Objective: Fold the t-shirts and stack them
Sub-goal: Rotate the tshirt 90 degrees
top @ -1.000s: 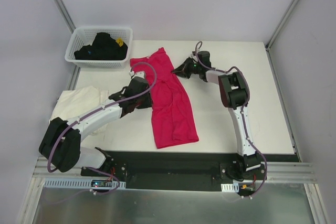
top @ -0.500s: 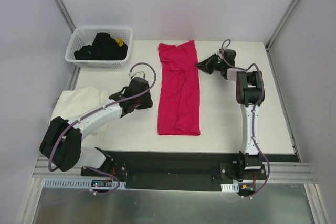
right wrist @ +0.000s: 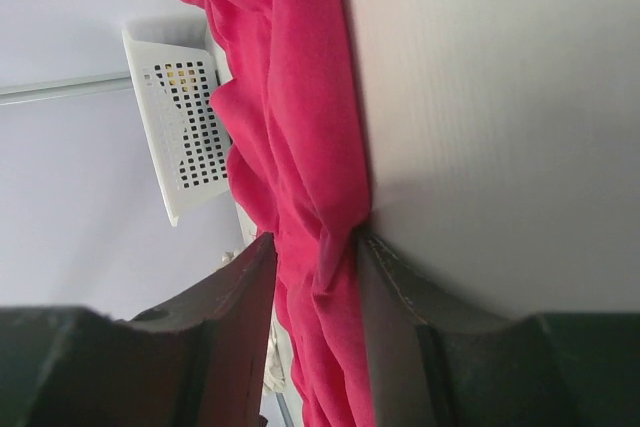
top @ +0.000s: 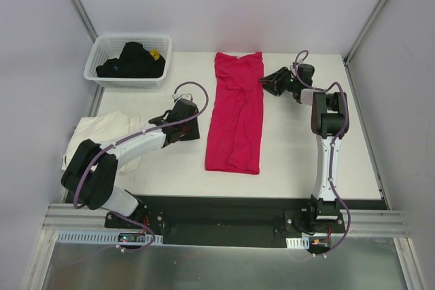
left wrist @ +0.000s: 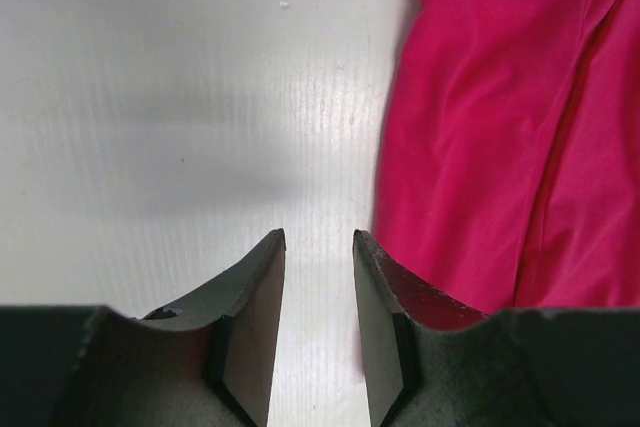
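The magenta-red t-shirt [top: 236,117] lies as a long narrow strip down the middle of the table, its far end near the back edge. My right gripper [top: 264,83] is at the shirt's far right edge. In the right wrist view, bunched red cloth [right wrist: 290,97] fills the gap between the jaws of my right gripper [right wrist: 315,242], which is opening. My left gripper [top: 196,129] is just left of the shirt, low over bare table. It is open and empty [left wrist: 318,242], with the red cloth [left wrist: 500,127] beside its right finger. The cream-white t-shirt [top: 102,130] lies crumpled at the table's left edge, partly under the left arm.
A white lattice basket [top: 129,59] holding dark clothes and something yellow stands at the back left corner; it also shows in the right wrist view [right wrist: 185,137]. The table's right edge runs close to the right arm. A black strip lines the near edge.
My right gripper has pulled the shirt's far end to the right and back, so the shirt went from slanted to straight. The left gripper has shifted slightly and let go of nothing visible.
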Action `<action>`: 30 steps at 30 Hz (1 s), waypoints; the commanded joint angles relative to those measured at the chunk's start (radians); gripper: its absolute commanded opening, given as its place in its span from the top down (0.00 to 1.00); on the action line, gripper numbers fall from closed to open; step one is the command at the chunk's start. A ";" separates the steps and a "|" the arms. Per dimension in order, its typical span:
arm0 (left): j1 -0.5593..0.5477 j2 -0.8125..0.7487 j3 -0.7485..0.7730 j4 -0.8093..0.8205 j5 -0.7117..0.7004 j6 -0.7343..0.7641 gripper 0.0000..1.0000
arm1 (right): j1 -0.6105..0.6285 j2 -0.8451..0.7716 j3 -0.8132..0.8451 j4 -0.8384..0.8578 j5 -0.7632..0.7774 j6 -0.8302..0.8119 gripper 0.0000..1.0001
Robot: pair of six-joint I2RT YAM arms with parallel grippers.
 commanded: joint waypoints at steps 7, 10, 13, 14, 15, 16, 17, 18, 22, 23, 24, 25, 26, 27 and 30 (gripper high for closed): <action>0.014 0.073 -0.007 0.097 0.046 -0.006 0.70 | -0.090 -0.180 -0.138 -0.044 0.044 -0.053 0.58; 0.012 0.015 -0.076 0.117 0.037 -0.030 0.70 | -0.110 -0.261 -0.271 -0.026 0.056 -0.073 0.58; 0.003 -0.053 -0.153 0.138 0.037 -0.053 0.70 | -0.104 -0.378 -0.477 0.043 0.069 -0.081 0.58; 0.003 -0.071 -0.173 0.145 0.037 -0.060 0.71 | -0.099 -0.405 -0.538 0.065 0.069 -0.078 0.58; 0.000 -0.090 -0.209 0.149 0.037 -0.061 0.71 | -0.087 -0.460 -0.592 0.092 0.072 -0.072 0.58; -0.005 -0.132 -0.228 0.158 0.040 -0.063 0.71 | -0.079 -0.485 -0.694 0.134 0.073 -0.069 0.58; -0.006 -0.153 -0.248 0.158 0.046 -0.063 0.71 | -0.071 -0.507 -0.734 0.142 0.073 -0.072 0.58; -0.008 -0.177 -0.284 0.181 0.052 -0.061 0.70 | -0.052 -0.551 -0.771 0.151 0.073 -0.073 0.58; -0.014 -0.291 -0.381 0.261 0.139 -0.057 0.68 | -0.021 -0.654 -0.948 0.195 0.053 -0.096 0.58; -0.014 -0.302 -0.398 0.299 0.180 -0.049 0.67 | -0.001 -0.672 -1.016 0.197 0.052 -0.108 0.58; -0.016 -0.309 -0.421 0.315 0.195 -0.044 0.67 | 0.007 -0.691 -1.049 0.206 0.052 -0.112 0.58; -0.016 -0.314 -0.432 0.330 0.205 -0.038 0.67 | 0.008 -0.729 -1.080 0.221 0.052 -0.113 0.58; -0.016 -0.312 -0.440 0.374 0.233 -0.023 0.66 | 0.008 -0.745 -1.144 0.231 0.053 -0.118 0.58; -0.016 -0.308 -0.456 0.398 0.251 -0.014 0.65 | 0.008 -0.764 -1.169 0.237 0.055 -0.122 0.58; -0.016 -0.265 -0.472 0.480 0.314 0.002 0.62 | 0.005 -0.835 -1.270 0.237 0.059 -0.139 0.58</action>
